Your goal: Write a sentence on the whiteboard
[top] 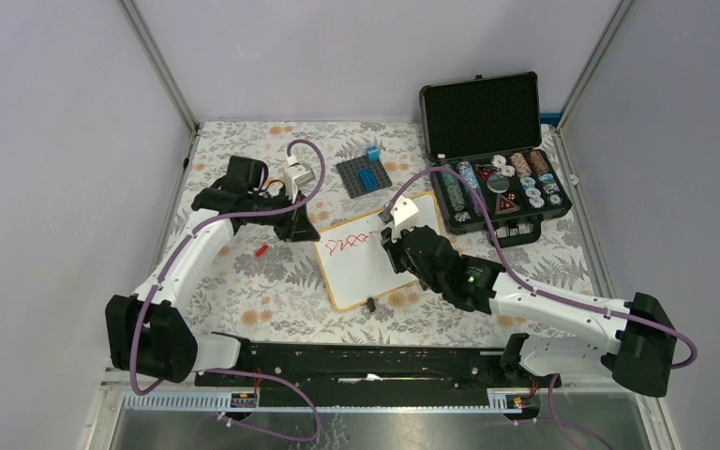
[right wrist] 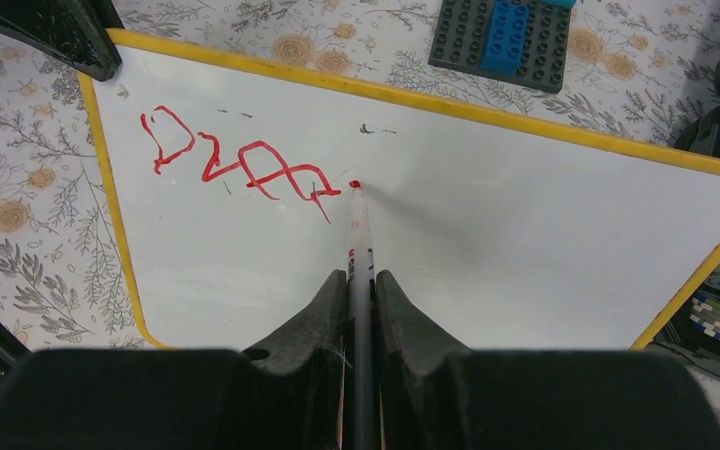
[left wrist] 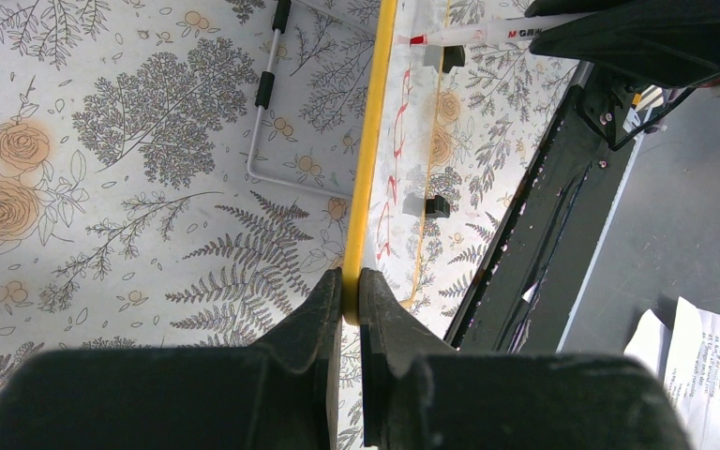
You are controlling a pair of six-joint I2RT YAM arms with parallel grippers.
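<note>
The whiteboard (top: 361, 277) stands tilted in mid-table; its frame looks yellow in the wrist views. One line of red scribbled handwriting, the sentence (right wrist: 234, 164), runs along its top left and also shows from above (top: 349, 244). My left gripper (left wrist: 351, 281) is shut on the whiteboard frame (left wrist: 375, 122) at the board's far-left corner (top: 300, 228). My right gripper (right wrist: 361, 277) is shut on a red marker (right wrist: 360, 230) over the board. The marker's tip (right wrist: 354, 185) is at the board's surface, just right of the scribble's end. No second line of writing shows.
A small red cap (top: 262, 249) lies left of the board. A dark grey studded baseplate (top: 364, 175) with blue bricks sits behind it. An open black case of chips (top: 497, 187) stands at the back right. A black clip foot (top: 371, 305) is on the board's near edge.
</note>
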